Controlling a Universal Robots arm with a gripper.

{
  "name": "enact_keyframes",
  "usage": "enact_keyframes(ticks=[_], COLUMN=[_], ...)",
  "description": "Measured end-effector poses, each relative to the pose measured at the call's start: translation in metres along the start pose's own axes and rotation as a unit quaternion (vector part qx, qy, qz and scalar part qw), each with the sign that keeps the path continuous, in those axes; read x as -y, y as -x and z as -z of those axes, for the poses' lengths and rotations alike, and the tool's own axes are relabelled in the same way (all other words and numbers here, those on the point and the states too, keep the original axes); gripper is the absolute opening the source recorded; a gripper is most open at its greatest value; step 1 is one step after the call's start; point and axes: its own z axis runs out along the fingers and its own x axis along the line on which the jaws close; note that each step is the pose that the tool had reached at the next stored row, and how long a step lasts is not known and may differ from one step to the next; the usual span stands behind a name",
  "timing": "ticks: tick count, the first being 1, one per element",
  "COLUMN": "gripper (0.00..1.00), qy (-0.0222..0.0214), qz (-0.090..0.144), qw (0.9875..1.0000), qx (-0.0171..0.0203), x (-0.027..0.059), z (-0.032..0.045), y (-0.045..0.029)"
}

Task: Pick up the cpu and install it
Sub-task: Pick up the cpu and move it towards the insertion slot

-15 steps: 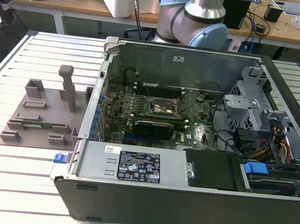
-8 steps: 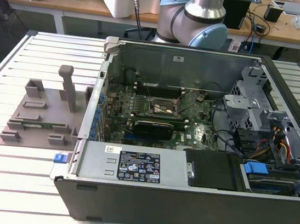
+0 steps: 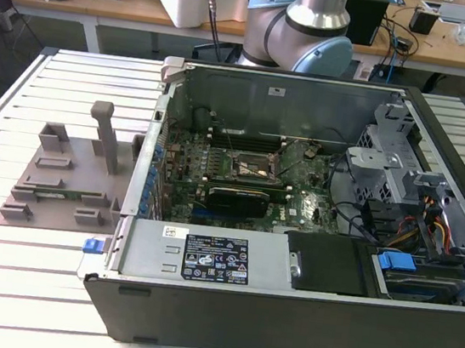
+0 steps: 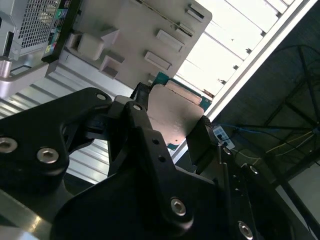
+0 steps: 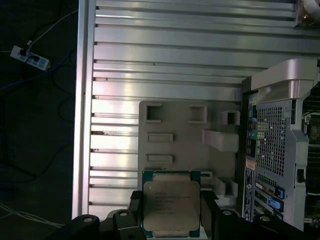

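Observation:
The cpu [image 5: 171, 206], a flat square chip with a silvery top and a green rim, sits between my black fingers [image 5: 134, 207] in both wrist views. My gripper [image 5: 171, 210] is shut on its two opposite edges. In the second wrist view the cpu [image 4: 174, 112] shows tilted, clamped in the gripper [image 4: 172, 120]. It hangs well above the grey fixture block [image 5: 185, 145], clear of it. In the exterior view the black socket frame [image 3: 246, 169] lies on the motherboard inside the open computer case [image 3: 283, 309].
The fixture block [image 3: 60, 177] lies on the slatted metal table [image 3: 21, 283] at the exterior view's left of the case. A grey post [image 3: 105, 136] stands up from it. The arm [image 3: 308, 21] rises behind the case. Cables and drive bays [image 3: 412, 241] fill the case's right side.

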Motion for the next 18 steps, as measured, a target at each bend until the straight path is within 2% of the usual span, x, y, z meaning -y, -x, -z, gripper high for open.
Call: enact_keyframes(ticks=[3,4,6,10,11,12,18], gripper=[0.54,0.54,0.54,0.54,0.54,0.54,0.54], qy=[0.0000,-0.0001,-0.0006,-0.0020,-0.0027,-0.0031,-0.0041], qz=[0.000,0.000,0.000,0.000,0.000,0.000,0.000], qw=[1.0000,1.0000,1.0000,1.0000,1.0000,1.0000,1.0000], qx=[-0.0001,0.0000,0.0000,0.0000,-0.0002,-0.0002,-0.0004], x=[0.0002,0.0004,0.0005,0.0009,0.0012,0.0012,0.0016], z=[-0.0002,-0.0007,-0.0016,-0.0030,-0.0037,-0.0044,-0.0065], y=[0.0040,0.0099,0.0161,0.0334,0.0457,0.0521,0.0840])
